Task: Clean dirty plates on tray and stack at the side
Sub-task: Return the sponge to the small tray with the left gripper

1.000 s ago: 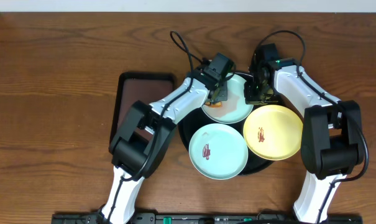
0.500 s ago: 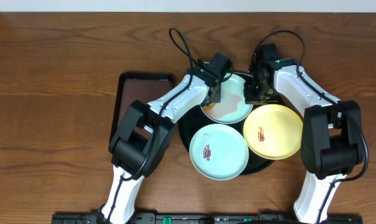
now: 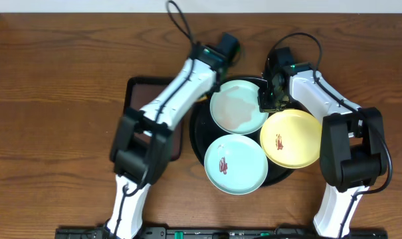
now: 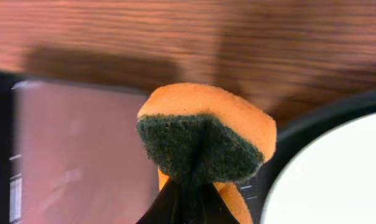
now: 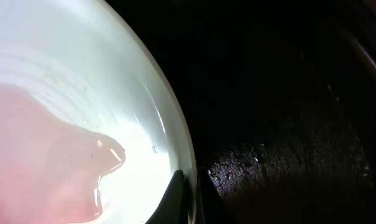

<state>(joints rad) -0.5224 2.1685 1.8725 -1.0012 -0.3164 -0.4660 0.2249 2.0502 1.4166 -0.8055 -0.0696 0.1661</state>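
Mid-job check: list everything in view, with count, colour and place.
black tray: 1, black, table centre
far mint plate: 1, mint, on black tray, pinkish film
near mint plate: 1, mint, on black tray, red smear
yellow plate: 1, yellow, black tray's right edge, red smear
brown tray: 1, brown, left of black tray
sponge: 1, orange and green, in left gripper
left gripper: 1, black, shut on sponge
right gripper: 1, black, shut on far mint plate's rim

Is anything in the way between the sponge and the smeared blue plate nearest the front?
Only the other mint plate, its rim pinched in the jaws of the right gripper, lies between the sponge and the smeared plate. Nothing covers the smeared plate from above.
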